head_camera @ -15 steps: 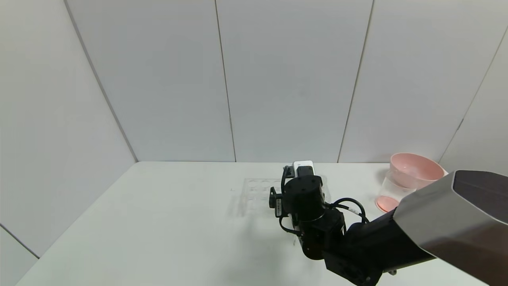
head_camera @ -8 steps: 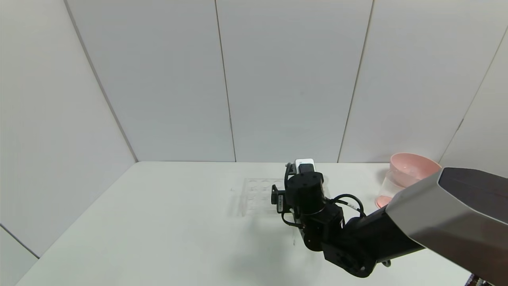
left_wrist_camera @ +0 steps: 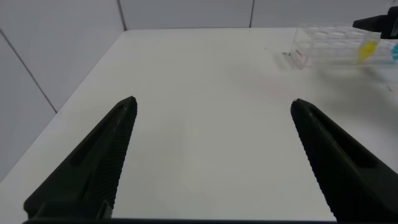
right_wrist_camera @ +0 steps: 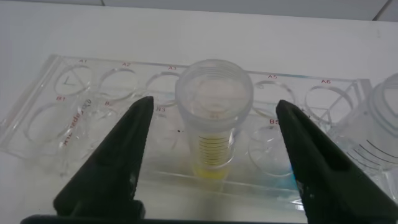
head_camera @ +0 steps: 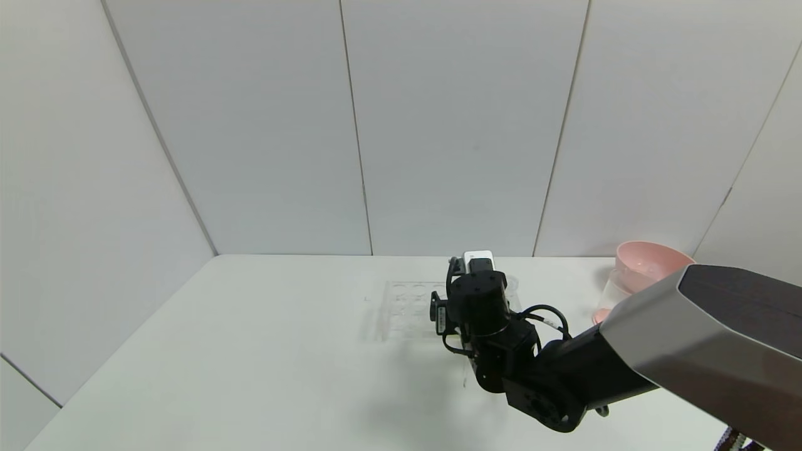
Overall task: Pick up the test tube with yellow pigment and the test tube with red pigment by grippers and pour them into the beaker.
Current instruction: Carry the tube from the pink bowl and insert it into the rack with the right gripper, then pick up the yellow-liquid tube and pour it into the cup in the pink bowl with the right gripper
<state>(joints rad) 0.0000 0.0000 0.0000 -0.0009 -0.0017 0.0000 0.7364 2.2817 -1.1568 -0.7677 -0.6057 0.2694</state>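
Note:
The test tube with yellow pigment (right_wrist_camera: 214, 118) stands upright in a clear well rack (right_wrist_camera: 74, 118), and it also shows in the left wrist view (left_wrist_camera: 368, 50). My right gripper (right_wrist_camera: 214, 102) is open, one jaw on each side of this tube, not touching it. In the head view the right gripper (head_camera: 479, 270) hangs over the rack (head_camera: 404, 307). The beaker (head_camera: 609, 295), with a red-tinted bottom, stands at the right, partly behind my arm. The test tube with red pigment is not in view. My left gripper (left_wrist_camera: 211, 102) is open and empty over bare table.
A pink bowl (head_camera: 648, 263) sits behind the beaker at the far right. A second clear tube (right_wrist_camera: 380, 127) stands in the rack beside the yellow one, with a blue tint (left_wrist_camera: 393, 53) low near it. Grey wall panels enclose the table.
My right arm has swung slightly to the left and hides more of the beaker. The right gripper stays over the rack, nearly unmoved.

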